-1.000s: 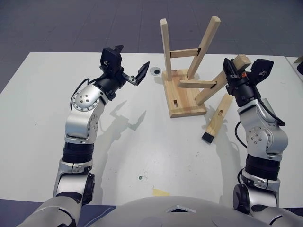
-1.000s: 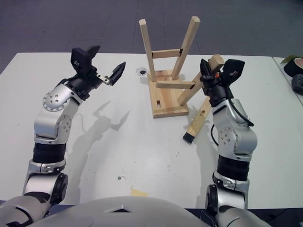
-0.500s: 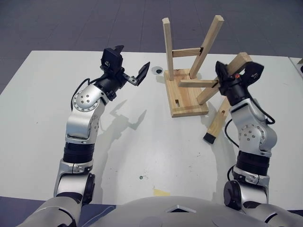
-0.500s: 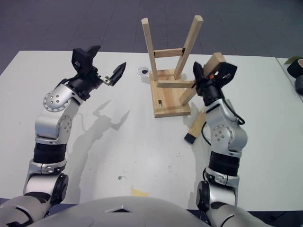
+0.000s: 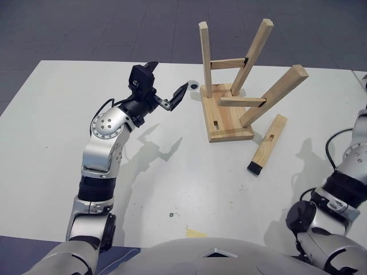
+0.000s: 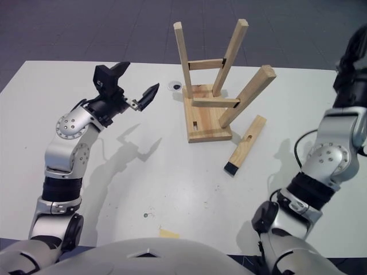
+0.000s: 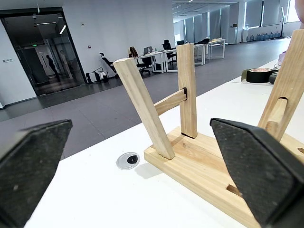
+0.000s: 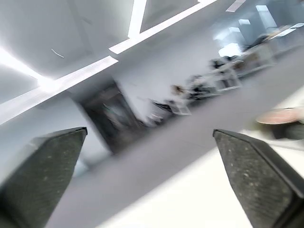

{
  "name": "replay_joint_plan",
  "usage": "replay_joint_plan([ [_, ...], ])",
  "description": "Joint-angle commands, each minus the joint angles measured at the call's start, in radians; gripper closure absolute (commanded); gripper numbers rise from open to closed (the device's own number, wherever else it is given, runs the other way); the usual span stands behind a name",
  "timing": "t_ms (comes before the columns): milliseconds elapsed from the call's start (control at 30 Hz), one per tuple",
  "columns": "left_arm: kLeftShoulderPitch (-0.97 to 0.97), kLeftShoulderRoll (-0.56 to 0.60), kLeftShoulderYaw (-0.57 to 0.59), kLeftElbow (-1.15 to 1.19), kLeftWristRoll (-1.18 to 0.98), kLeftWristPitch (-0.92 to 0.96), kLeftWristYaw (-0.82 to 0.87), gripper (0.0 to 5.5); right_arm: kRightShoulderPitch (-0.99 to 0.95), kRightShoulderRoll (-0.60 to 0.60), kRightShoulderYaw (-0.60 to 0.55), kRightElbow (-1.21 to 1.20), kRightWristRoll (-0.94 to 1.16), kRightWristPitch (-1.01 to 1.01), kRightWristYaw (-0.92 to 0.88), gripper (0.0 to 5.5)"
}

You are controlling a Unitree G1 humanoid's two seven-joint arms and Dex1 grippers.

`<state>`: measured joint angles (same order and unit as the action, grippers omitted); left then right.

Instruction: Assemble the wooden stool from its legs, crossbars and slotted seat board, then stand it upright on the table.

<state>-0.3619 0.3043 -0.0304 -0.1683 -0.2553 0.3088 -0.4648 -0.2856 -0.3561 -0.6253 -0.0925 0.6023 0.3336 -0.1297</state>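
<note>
The stool stands upside down: its slotted seat board [image 5: 229,123] lies flat on the white table [image 5: 51,114] right of centre. Two legs [image 5: 205,57] [image 5: 255,51] rise from it, joined by a crossbar [image 5: 226,64]. A third leg [image 5: 275,94] leans outward to the right, tied in by a second crossbar [image 5: 241,102]. A loose leg [image 5: 268,143] with a dark end lies on the table right of the board. My left gripper [image 5: 166,80] hovers open, left of the stool, facing the board [image 7: 209,166]. My right gripper [image 8: 149,180] is raised high at the far right, open and empty.
A round cable hole [image 5: 195,86] sits in the table between the left gripper and the stool. Black tape rolls [image 7: 259,73] lie far off on the right end. A small yellow scrap [image 5: 194,232] lies near the front edge. Bare table spreads left and front.
My right gripper has let go of the leaning leg and swung up and away to the right. The left gripper has edged closer to the stool.
</note>
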Motion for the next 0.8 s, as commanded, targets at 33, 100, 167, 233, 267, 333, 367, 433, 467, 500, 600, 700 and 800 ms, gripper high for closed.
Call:
replay_joint_plan([
  [33, 0.015, 0.01, 0.003, -0.009, 0.019, 0.007, 0.012, 0.1, 0.211, 0.04, 0.227, -0.108, -0.153, 0.174, -0.037, 0.12],
  [100, 0.013, 0.009, 0.0, -0.006, 0.024, 0.007, 0.01, 0.1, 0.276, 0.077, 0.308, -0.17, -0.172, 0.251, -0.042, 0.12],
  [167, 0.011, 0.009, -0.003, -0.004, 0.028, 0.006, 0.007, 0.1, 0.296, 0.102, 0.351, -0.209, -0.178, 0.308, -0.045, 0.12],
  [233, 0.011, 0.009, -0.005, -0.004, 0.03, 0.006, 0.005, 0.1, 0.287, 0.125, 0.374, -0.233, -0.18, 0.363, -0.058, 0.12],
  [267, 0.013, 0.009, -0.006, -0.006, 0.03, 0.007, 0.004, 0.1, 0.281, 0.135, 0.389, -0.242, -0.189, 0.386, -0.066, 0.12],
  [333, 0.011, 0.008, -0.012, -0.004, 0.031, 0.005, -0.001, 0.1, 0.274, 0.164, 0.402, -0.259, -0.196, 0.433, -0.09, 0.12],
  [367, 0.009, 0.008, -0.012, -0.001, 0.032, 0.004, -0.002, 0.1, 0.268, 0.171, 0.419, -0.262, -0.202, 0.459, -0.092, 0.12],
  [433, 0.008, 0.008, -0.013, 0.001, 0.034, 0.001, -0.004, 0.1, 0.255, 0.182, 0.447, -0.266, -0.217, 0.519, -0.103, 0.12],
  [467, 0.008, 0.008, -0.013, 0.002, 0.035, 0.0, -0.004, 0.1, 0.25, 0.193, 0.449, -0.268, -0.22, 0.547, -0.112, 0.12],
  [500, 0.009, 0.007, -0.012, 0.0, 0.036, 0.0, -0.003, 0.1, 0.246, 0.2, 0.45, -0.266, -0.228, 0.569, -0.121, 0.12],
  [600, 0.008, 0.005, -0.013, -0.004, 0.038, -0.001, 0.0, 0.1, 0.24, 0.246, 0.407, -0.247, -0.241, 0.62, -0.167, 0.12],
  [700, 0.005, 0.006, -0.014, -0.006, 0.041, -0.002, 0.0, 0.1, 0.235, 0.279, 0.38, -0.265, -0.256, 0.654, -0.198, 0.6],
  [800, 0.005, 0.008, -0.016, -0.006, 0.042, -0.001, -0.004, 0.1, 0.224, 0.293, 0.371, -0.284, -0.279, 0.666, -0.216, 1.02],
])
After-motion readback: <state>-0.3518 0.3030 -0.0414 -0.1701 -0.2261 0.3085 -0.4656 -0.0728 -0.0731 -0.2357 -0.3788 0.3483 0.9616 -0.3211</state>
